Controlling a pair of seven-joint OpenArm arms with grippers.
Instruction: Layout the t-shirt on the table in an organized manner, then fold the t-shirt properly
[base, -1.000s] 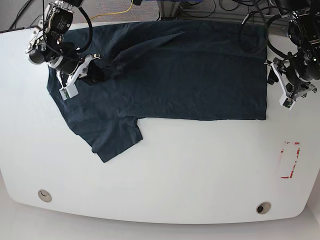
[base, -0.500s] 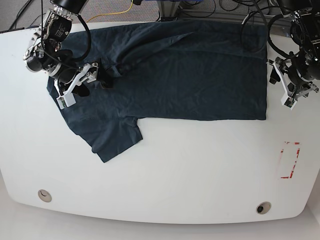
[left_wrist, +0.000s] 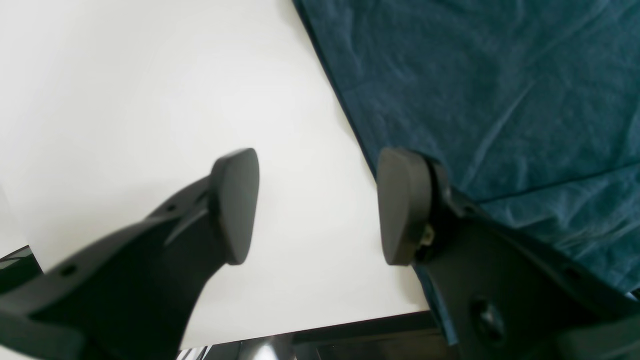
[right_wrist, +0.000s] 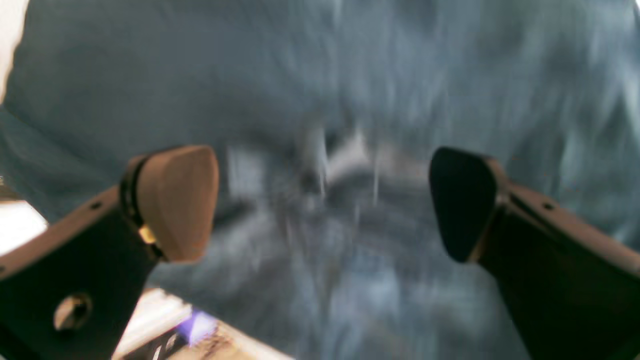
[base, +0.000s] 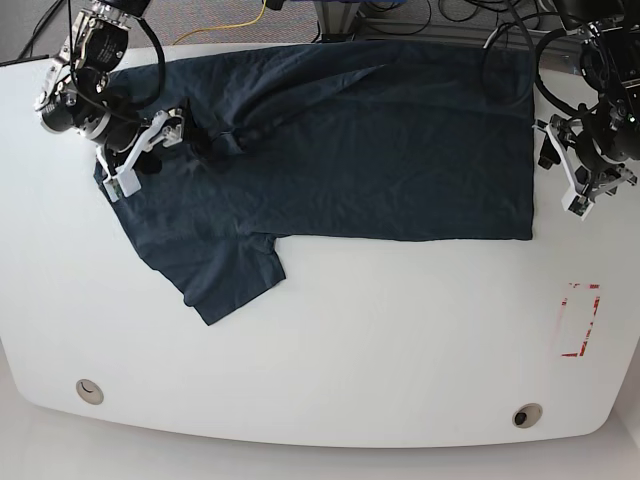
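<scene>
The t-shirt (base: 350, 140) is plain dark navy, no print. The tabletop (base: 400, 340) is glossy white, with a red tape mark (base: 580, 320) near the right. Both grippers' fingers (left_wrist: 235, 205) are black.

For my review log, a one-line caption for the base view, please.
Navy t-shirt spread across the white table; right pincer open over its collar end, left pincer open beside the hem.

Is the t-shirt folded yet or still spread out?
Mostly spread. The t-shirt lies flat across the table with one sleeve splayed out; only a creased flap runs near the collar by the open right gripper.
</scene>
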